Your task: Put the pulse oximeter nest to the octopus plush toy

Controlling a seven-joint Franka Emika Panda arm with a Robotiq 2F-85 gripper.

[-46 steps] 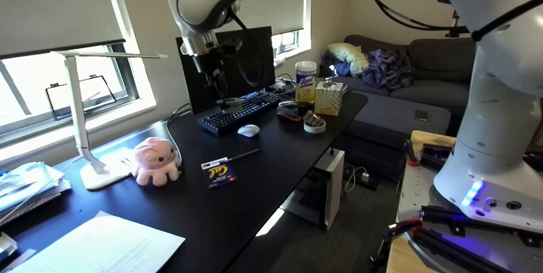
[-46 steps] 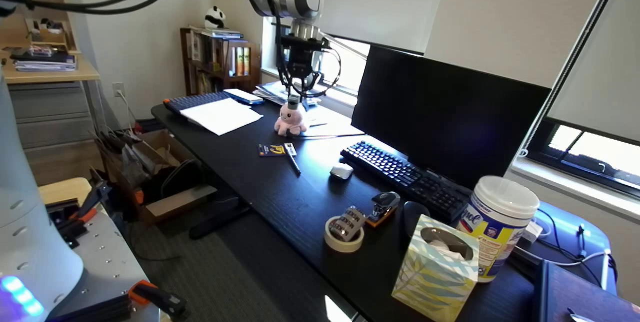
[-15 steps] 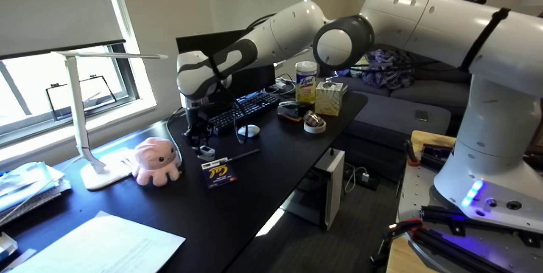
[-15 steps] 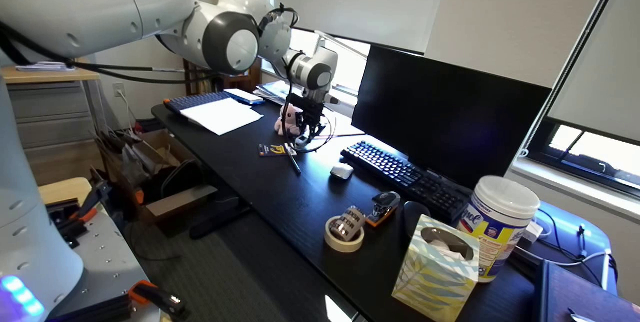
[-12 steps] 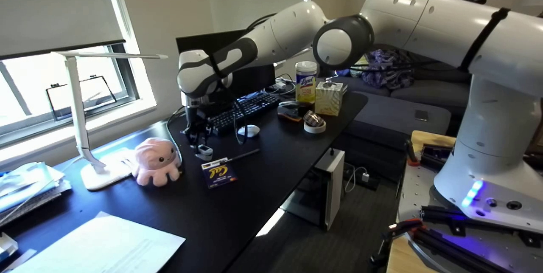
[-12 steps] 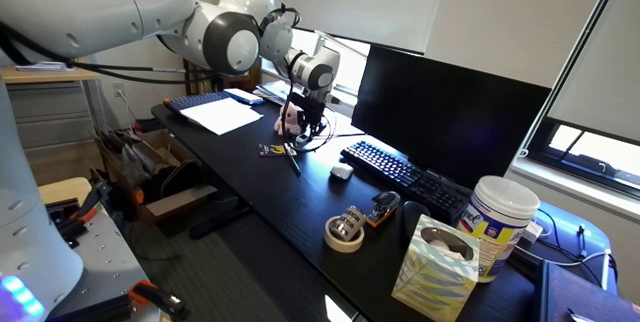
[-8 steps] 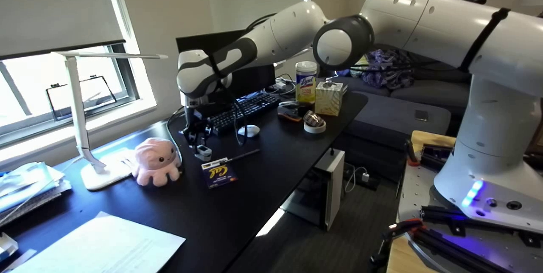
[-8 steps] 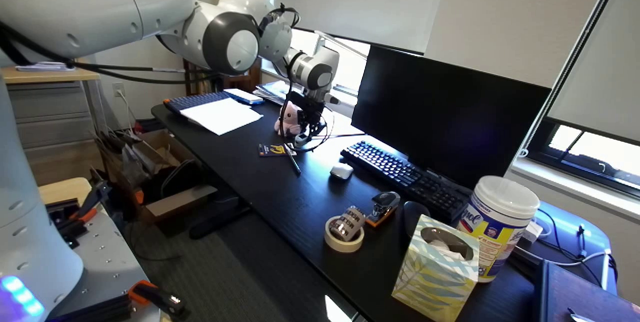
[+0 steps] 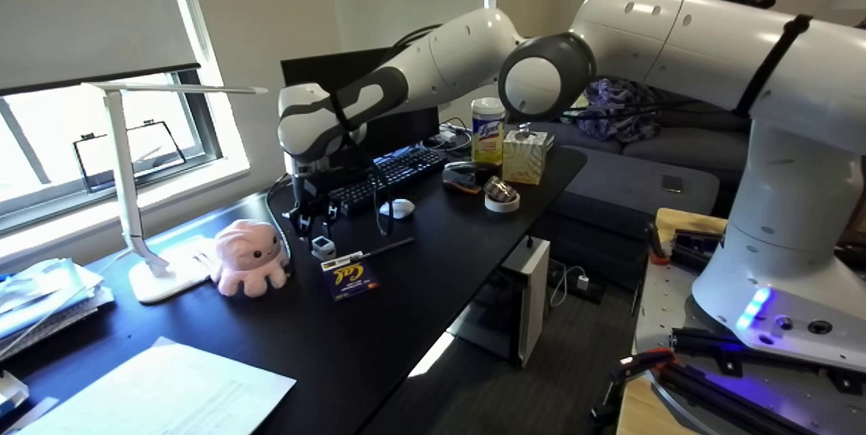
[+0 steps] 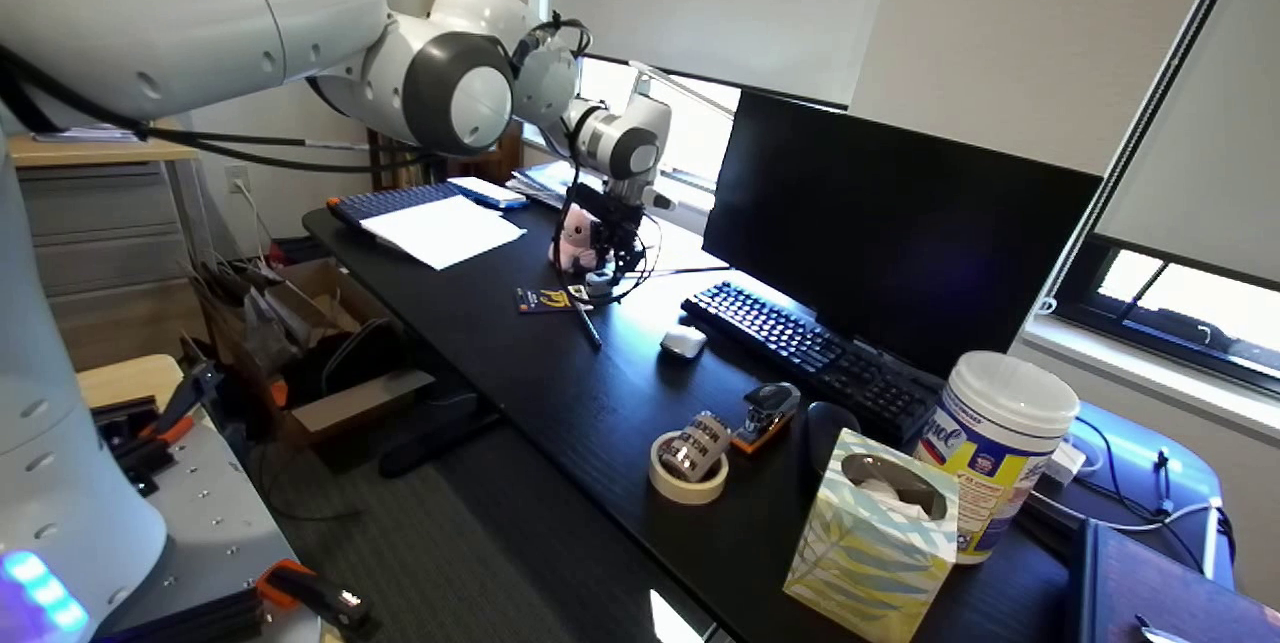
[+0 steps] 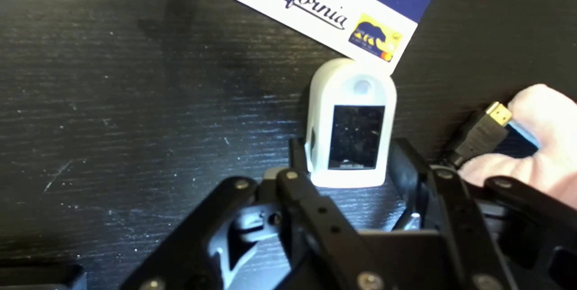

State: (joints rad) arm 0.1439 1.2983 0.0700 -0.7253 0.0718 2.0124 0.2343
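Observation:
The pulse oximeter [image 9: 323,247] is a small white clip with a dark screen, which shows upright in the wrist view [image 11: 354,132]. It appears to rest on the black desk, its rounded end at the corner of a card. My gripper [image 11: 348,154] is open, with its fingertips on both sides of the oximeter's near end and a gap at the right finger. In an exterior view the gripper [image 9: 315,226] is just above the oximeter. The pink octopus plush toy [image 9: 250,258] sits a short way to the side; its legs show in the wrist view [image 11: 545,150].
A blue and white Cal card [image 9: 348,279] and a pen [image 9: 389,245] lie beside the oximeter. A cable plug [image 11: 482,134] lies between it and the plush. The mouse [image 9: 397,208], keyboard [image 9: 406,168], lamp base [image 9: 169,276] and papers [image 9: 162,387] are also on the desk.
The arm has come down from high above the desk to beside the plush, carrying the oximeter. The oximeter now sits lower, at the desk, and the fingers stand apart from it.

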